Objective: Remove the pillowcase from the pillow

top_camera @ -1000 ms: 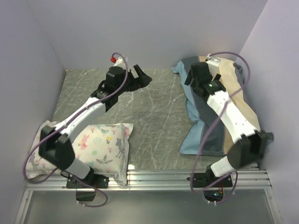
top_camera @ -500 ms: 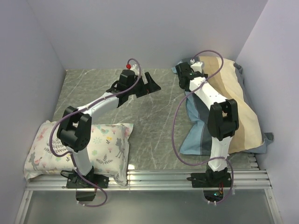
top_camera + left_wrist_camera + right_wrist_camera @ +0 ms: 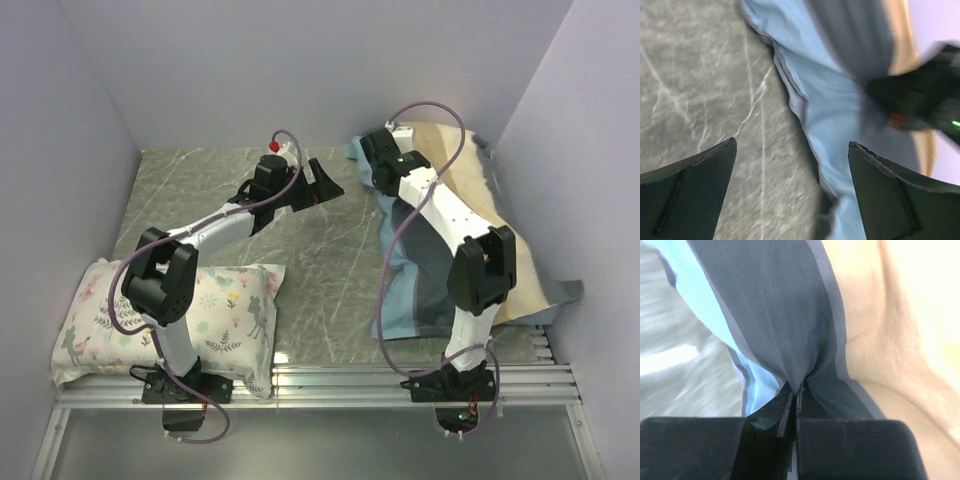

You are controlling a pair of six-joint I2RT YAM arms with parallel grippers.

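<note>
1. blue-grey pillowcase (image 3: 415, 285) with the dark grey, tan and cream stripes lies along the right side of the table (image 3: 330, 270) in the top view; the right gripper (image 3: 375, 165) sits at its far left corner, and that arm stretches right across the fabric; the left gripper (image 3: 325, 185) hangs over bare table just beside that corner; the plain pillow isn't showing anywhere, so my guess is it's inside the cover.
2. left wrist view: fingers spread wide with nothing between them, so it's released; the pillowcase edge (image 3: 830, 115) is just ahead, and the dark blur at the right looks like the other gripper; it's a blurry shot, so no more from me.
3. right wrist view: jaws clenched on a small pinched-up fold of the dark grey stripe (image 3: 785, 315); fabric puckers into the tips.
4. what could go wrong: that pinch is thin, so a hard pull might slip it free; if it only has one layer, the whole bundle probably drags along, since nothing is anchoring the pillow; the arm lying over the cover could pin it too.
5. other stuff: a printed pillow (image 3: 215, 310) sits near left, well apart, no obstacle; the purple cable (image 3: 385, 280) loops above the cloth and could snag.
</note>
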